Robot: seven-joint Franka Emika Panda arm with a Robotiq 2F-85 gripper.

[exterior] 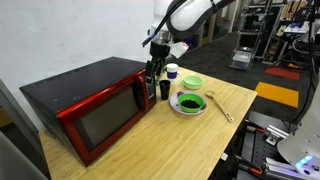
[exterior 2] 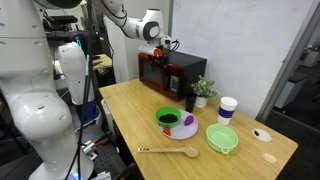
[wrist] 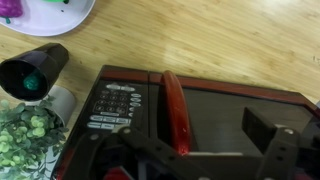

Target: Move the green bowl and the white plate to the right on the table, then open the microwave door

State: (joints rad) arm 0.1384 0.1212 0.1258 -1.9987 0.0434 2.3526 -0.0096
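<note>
The gripper (wrist: 200,152), wide open and empty, is held at the microwave door (wrist: 240,110) for the opening step; the handle (wrist: 175,110), seemingly not yet touched, must be grasped and pulled.

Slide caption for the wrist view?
Open gripper hovers at the red handle of the microwave door, keypad beside it, table beyond.

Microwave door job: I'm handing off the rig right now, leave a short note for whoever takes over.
Gripper open, empty, above the microwave's handle.
Green bowl sits on the white plate on the table, beyond the microwave's panel end; they look already placed.
Microwave door shut.
Left: grasp the handle, swing the door open.
</note>
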